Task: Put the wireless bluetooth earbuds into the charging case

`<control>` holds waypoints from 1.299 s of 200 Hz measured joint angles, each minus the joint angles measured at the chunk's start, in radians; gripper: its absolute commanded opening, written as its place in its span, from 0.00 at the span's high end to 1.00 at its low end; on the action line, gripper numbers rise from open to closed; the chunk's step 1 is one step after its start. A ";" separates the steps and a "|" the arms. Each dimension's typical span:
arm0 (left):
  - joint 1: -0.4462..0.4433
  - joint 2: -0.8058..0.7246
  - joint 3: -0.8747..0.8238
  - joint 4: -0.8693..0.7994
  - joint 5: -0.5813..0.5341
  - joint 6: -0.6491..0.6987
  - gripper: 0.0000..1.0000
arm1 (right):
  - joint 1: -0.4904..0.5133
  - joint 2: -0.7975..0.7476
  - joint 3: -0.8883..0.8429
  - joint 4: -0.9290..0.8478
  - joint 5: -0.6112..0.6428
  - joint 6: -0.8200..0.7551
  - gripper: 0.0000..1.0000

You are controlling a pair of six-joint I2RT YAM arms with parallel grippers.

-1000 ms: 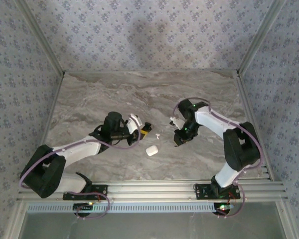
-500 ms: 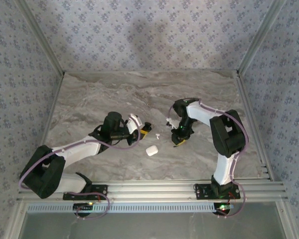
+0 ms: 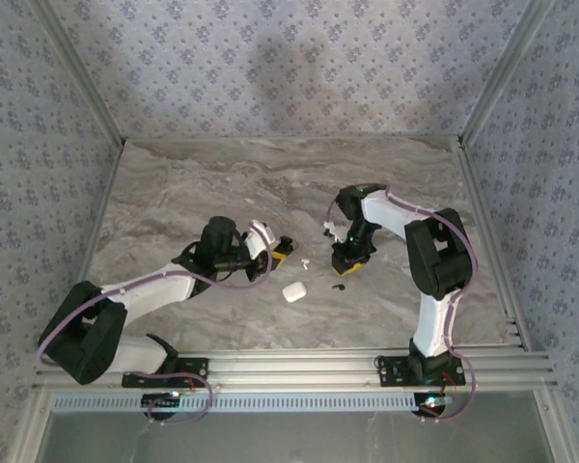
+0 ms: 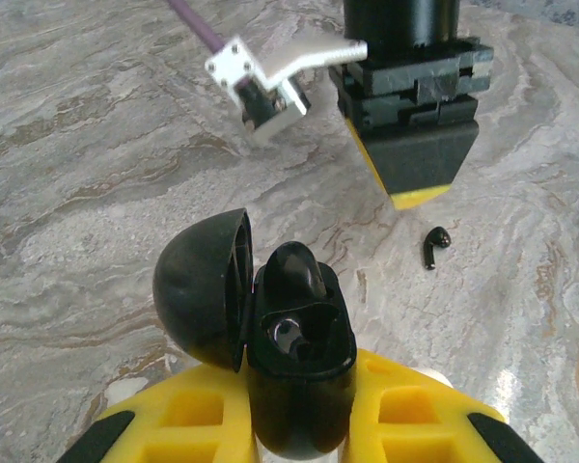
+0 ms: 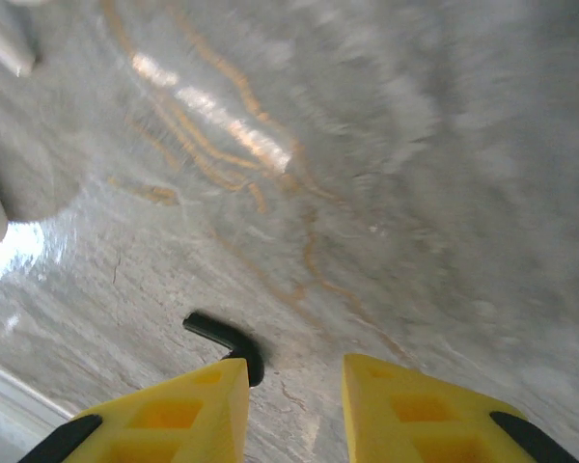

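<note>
Charging case (image 4: 304, 338) is held clamped, lid open, in the left end effector (image 4: 299, 378), cavity faced toward the right end effector (image 5: 294, 378), presumably so a bud can be fed in from that side. Right fingers are spread with nothing gripped, and a black earbud (image 5: 217, 333) is left on the worktop (image 4: 77, 145) just off one fingertip, outside the gap, so it is judged dropped, not seated. Versus a second ago, the right end effector has opened and the earbud is now exposed beneath it; the left grip is unchanged.
</note>
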 measured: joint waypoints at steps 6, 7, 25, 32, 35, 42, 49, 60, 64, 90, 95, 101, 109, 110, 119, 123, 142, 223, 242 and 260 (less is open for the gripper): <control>0.000 0.000 0.000 0.000 -0.005 -0.003 0.87 | -0.002 -0.013 0.001 0.000 0.009 0.031 0.68; 0.000 0.000 0.000 0.000 -0.005 -0.003 0.87 | -0.002 -0.014 0.001 -0.001 0.010 0.038 0.68; 0.000 0.000 0.000 0.001 -0.016 -0.007 0.87 | -0.005 -0.069 0.000 -0.008 0.019 0.170 0.67; -0.001 0.001 0.000 0.002 -0.021 -0.007 0.87 | -0.004 -0.100 -0.006 -0.004 0.018 0.241 0.67; 0.000 0.001 0.000 0.002 -0.023 -0.007 0.87 | -0.003 -0.115 -0.011 0.000 0.018 0.277 0.67; 0.000 0.003 0.000 0.005 -0.024 -0.010 0.87 | 0.000 -0.150 -0.027 0.009 0.016 0.349 0.66; -0.001 0.006 0.000 0.007 -0.027 -0.011 0.87 | 0.004 -0.186 -0.048 0.018 0.015 0.421 0.65; -0.001 0.010 0.000 0.006 -0.029 -0.014 0.87 | 0.013 -0.252 -0.108 0.057 0.000 0.552 0.65; -0.001 0.011 0.000 0.007 -0.031 -0.014 0.87 | 0.016 -0.270 -0.128 0.071 -0.006 0.588 0.65; -0.001 0.013 0.000 0.008 -0.035 -0.014 0.87 | 0.051 -0.343 -0.266 0.158 -0.036 0.859 0.65; -0.001 0.013 0.000 0.008 -0.035 -0.015 0.87 | 0.056 -0.343 -0.284 0.172 -0.038 0.902 0.67; -0.001 0.013 0.000 0.008 -0.037 -0.015 0.87 | 0.064 -0.342 -0.303 0.191 -0.039 0.949 0.67; -0.001 0.013 0.000 0.007 -0.039 -0.016 0.87 | 0.071 -0.341 -0.328 0.217 -0.041 1.009 0.67; -0.001 0.013 0.000 0.008 -0.040 -0.016 0.87 | 0.072 -0.341 -0.330 0.219 -0.041 1.014 0.67; -0.001 0.013 0.000 0.008 -0.043 -0.018 0.87 | 0.078 -0.341 -0.352 0.246 -0.042 1.073 0.66; -0.001 0.013 0.000 0.008 -0.043 -0.018 0.87 | 0.081 -0.341 -0.362 0.259 -0.041 1.103 0.67; -0.001 0.013 0.000 0.008 -0.047 -0.022 0.87 | 0.092 -0.341 -0.401 0.321 -0.036 1.209 0.65; -0.001 0.013 0.000 0.008 -0.047 -0.026 0.87 | 0.104 -0.378 -0.512 0.470 0.022 1.422 0.62; -0.001 0.013 0.000 0.008 -0.047 -0.026 0.87 | 0.102 -0.382 -0.516 0.492 0.031 1.430 0.62; -0.001 0.013 0.000 0.007 -0.047 -0.026 0.87 | 0.100 -0.382 -0.517 0.512 0.035 1.431 0.62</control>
